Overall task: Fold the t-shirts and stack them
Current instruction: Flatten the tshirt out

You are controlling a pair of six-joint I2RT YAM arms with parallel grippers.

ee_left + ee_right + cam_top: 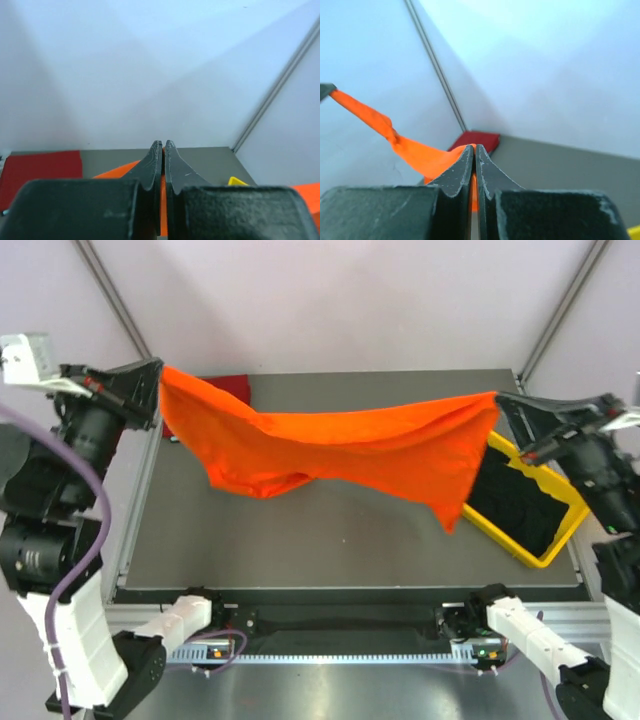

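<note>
A bright orange t-shirt [340,452] hangs stretched in the air across the table between both arms. My left gripper [157,380] is shut on its left end, high over the table's far left. My right gripper [500,405] is shut on its right end, above the yellow bin. In the left wrist view orange cloth [163,197] shows pinched between the closed fingers. Orange cloth [415,152] runs away to the left from the closed fingers in the right wrist view. A dark red t-shirt [232,387] lies folded at the far left of the table, partly hidden by the orange one.
A yellow plastic bin [540,558] holding black cloth [515,505] stands at the table's right edge, under my right arm. The grey table top [330,540] spreads below the hanging shirt. A grey wall and slanted frame bars rise behind the table.
</note>
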